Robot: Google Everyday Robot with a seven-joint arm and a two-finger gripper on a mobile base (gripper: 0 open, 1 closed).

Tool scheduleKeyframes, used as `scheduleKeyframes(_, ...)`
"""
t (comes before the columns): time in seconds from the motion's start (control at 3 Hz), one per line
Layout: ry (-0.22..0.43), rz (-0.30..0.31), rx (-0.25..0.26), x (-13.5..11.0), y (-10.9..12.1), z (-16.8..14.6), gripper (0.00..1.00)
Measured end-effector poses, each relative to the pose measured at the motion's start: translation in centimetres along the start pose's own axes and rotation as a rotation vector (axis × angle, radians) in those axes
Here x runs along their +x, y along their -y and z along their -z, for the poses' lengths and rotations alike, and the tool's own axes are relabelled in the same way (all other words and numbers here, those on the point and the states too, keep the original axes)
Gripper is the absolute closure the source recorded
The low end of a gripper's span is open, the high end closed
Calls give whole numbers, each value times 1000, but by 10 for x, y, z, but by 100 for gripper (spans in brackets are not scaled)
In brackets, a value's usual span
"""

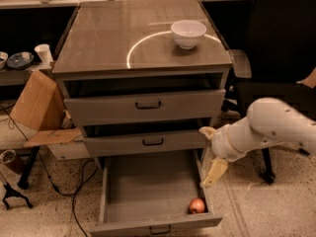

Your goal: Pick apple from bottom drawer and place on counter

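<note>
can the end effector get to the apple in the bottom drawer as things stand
Probably yes: the bottom drawer stands open, the apple lies uncovered in its front right corner, and the end effector hangs just above that side.

**A:** Is there any writing to read here?

**B:** None. The counter is plain, and so is the white bowl near its right edge. The white box on the floor left of the cabinet has a few dark marks along its top edge, but they cannot be made out.

**A:** Anything on the gripper?

**B:** No label there either. The gripper hangs just outside the right edge of the bottom drawer, fingers spread apart. It is above and behind the apple, which lies in the drawer's front right corner.
</note>
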State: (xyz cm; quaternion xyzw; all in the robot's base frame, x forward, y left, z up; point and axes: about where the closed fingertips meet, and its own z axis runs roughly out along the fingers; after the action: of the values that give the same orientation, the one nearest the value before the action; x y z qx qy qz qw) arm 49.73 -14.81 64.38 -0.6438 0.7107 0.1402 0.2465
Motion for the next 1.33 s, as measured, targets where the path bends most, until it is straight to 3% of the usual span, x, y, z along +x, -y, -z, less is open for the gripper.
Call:
scheduleKeyframes(0.33, 14, -25, -12, 30, 1, -84, 0)
scheduleKeyframes(0.67, 14, -25, -12, 30, 1, -84, 0)
scheduleKeyframes(1.0, 18, -15, 32, 39, 4, -91, 0)
scheduleKeyframes(1.33, 19, -15, 91, 79, 15, -112, 0)
